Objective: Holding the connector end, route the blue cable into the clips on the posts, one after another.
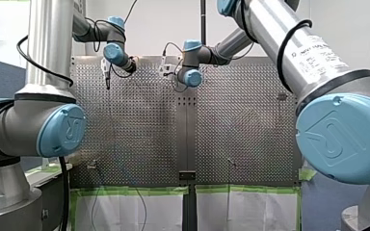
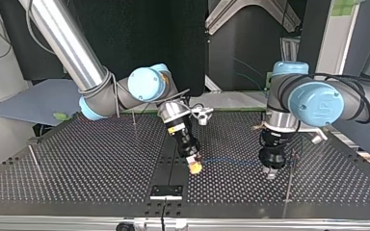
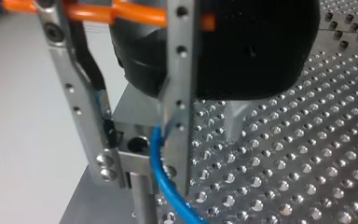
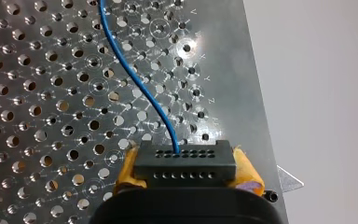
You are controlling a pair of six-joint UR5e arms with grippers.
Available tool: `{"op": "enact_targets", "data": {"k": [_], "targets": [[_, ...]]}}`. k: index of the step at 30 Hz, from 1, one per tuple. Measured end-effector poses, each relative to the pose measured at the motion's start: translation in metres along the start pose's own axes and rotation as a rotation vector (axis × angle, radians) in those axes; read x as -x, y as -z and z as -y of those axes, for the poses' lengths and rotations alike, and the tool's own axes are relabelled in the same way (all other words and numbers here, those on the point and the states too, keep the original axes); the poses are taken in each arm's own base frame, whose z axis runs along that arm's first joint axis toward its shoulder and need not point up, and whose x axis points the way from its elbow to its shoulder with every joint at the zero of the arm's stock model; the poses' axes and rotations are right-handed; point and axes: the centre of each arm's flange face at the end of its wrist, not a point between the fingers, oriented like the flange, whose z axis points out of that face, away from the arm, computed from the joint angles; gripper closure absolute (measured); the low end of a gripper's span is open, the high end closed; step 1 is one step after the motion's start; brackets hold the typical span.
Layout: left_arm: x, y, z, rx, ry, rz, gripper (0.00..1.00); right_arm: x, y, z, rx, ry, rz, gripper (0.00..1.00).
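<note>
Barely begun, I judge: my right gripper (image 2: 194, 166) clamps the connector (image 4: 185, 161), the cable (image 4: 135, 79) runs from the connector to a clip (image 3: 126, 147) by my left gripper (image 2: 270, 172), whose grip I cannot tell; other posts (image 2: 134, 119) await.

The table (image 2: 77, 163) is viewed from behind and above the arms, and low from across. The left claw (image 3: 137, 179) and right claw (image 4: 186, 161) are looked along closely; the blue cable (image 4: 140, 88) by each is shared.

LIGHT | front view: bright, even, soft sheen on perforated table (image 1: 139, 125) | top view: dimmer, dark backdrop, streak highlight along my right arm's tube (image 2: 67, 43) | left wrist view: hole-rim glints, near foreground unfocused | right wrist view: ring glare around holes
</note>
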Motion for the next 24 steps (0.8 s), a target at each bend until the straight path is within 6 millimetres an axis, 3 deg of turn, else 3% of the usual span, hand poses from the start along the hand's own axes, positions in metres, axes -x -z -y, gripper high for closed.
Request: {"op": "enact_targets", "data": {"k": [1,24], "targets": [[0.0001,0.0002,0.0001,0.002,-0.003,0.000,1.00,0.0000,0.0000,-0.0001,0.000,0.000,0.000,1.00],[0.0023,0.0041,0.0075,0.001,-0.012,0.006,1.00,0.0005,0.0003,-0.0028,-0.001,-0.001,0.005,1.00]]}}
